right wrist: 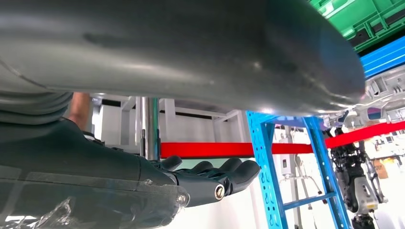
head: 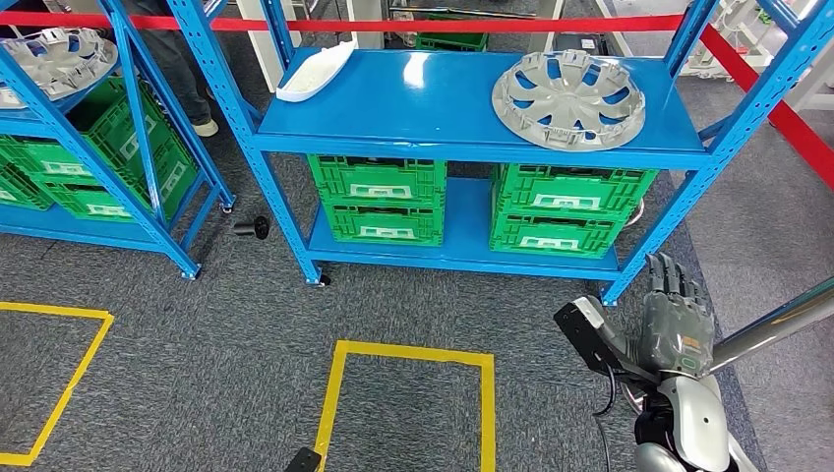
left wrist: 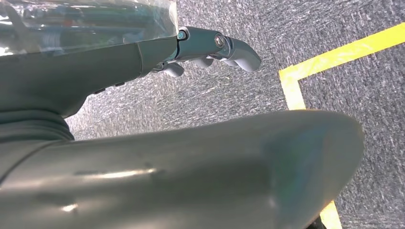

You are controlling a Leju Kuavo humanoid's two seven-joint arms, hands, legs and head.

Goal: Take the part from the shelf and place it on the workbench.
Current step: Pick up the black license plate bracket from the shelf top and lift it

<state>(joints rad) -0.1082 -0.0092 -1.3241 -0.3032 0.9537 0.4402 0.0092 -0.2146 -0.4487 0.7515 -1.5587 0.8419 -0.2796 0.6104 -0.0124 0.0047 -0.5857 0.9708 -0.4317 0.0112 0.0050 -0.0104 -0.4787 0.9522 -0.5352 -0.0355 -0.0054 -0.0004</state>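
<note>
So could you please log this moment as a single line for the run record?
stage: approach | wheel cover: on blue shelf, untouched | right hand: raised, empty, fingers apart | left hand: empty, over carpet

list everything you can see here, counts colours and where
wheel cover: 1, silver, right of the near blue rack's top shelf
second wheel cover: 1, silver, on the left rack
white part: 1, white, left of the near rack's top shelf
blue racks: 2, blue
green crates: several, green, on the lower shelves of both racks
floor tape: yellow outlines on grey carpet
red barrier: red, behind the racks
person's shoe: 1, pale, behind the left rack
right hand: grey, empty, fingers apart, raised low right
left hand: grey, empty, over the carpet
</note>
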